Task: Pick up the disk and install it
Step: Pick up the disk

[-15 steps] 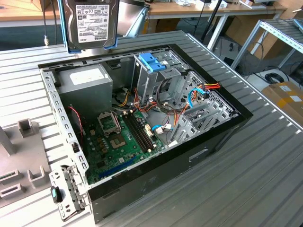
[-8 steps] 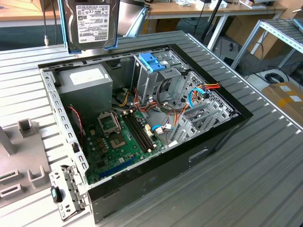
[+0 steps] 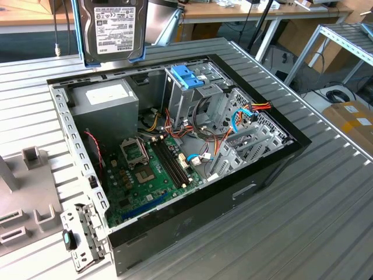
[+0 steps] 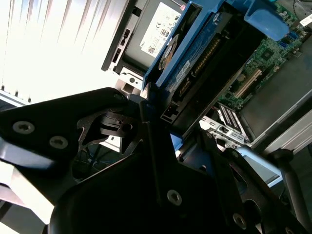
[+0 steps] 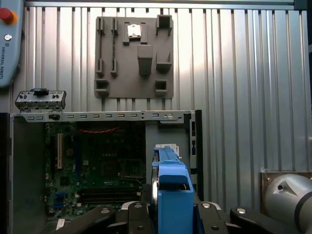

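One disk (image 3: 113, 29), a flat dark-metal rectangle with a white label and bright blue plastic rails, hangs upright above the far rim of one open computer case (image 3: 192, 204) (black walls, lid off). In the first wrist view the gripper (image 5: 170, 210) is clamped on it, pressing both blue sides. Inside the case lie one green motherboard (image 3: 145, 175) and one grey boxy power supply (image 3: 105, 102). The case sits on a ribbed metal tabletop (image 3: 326, 204), with one grey moulded fixture plate (image 3: 17, 192) at the exterior view's left edge.
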`<state>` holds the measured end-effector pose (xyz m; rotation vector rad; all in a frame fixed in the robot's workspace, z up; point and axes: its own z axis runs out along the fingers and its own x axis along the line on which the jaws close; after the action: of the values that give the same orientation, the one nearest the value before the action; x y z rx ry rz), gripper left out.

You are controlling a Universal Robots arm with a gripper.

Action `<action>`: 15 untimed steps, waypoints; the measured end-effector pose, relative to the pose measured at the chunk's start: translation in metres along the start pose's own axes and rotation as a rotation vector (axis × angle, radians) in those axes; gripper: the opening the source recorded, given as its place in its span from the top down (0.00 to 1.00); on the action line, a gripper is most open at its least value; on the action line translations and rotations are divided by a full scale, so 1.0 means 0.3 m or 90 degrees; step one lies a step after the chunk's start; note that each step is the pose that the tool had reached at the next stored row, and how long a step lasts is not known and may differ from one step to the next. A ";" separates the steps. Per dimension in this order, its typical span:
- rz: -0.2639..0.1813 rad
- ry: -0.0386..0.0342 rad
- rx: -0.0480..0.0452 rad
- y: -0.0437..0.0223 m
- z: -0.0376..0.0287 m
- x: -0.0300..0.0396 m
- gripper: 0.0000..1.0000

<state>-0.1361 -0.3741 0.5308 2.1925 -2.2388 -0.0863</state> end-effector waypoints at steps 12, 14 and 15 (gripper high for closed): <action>0.000 0.0000 0.0000 0.000 0.000 0.011 0.63; 0.000 0.0000 0.0000 0.000 0.000 0.013 0.63; 0.000 0.0000 0.0000 0.000 0.000 0.014 0.63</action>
<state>-0.1361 -0.3782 0.5307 2.1925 -2.2389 -0.0864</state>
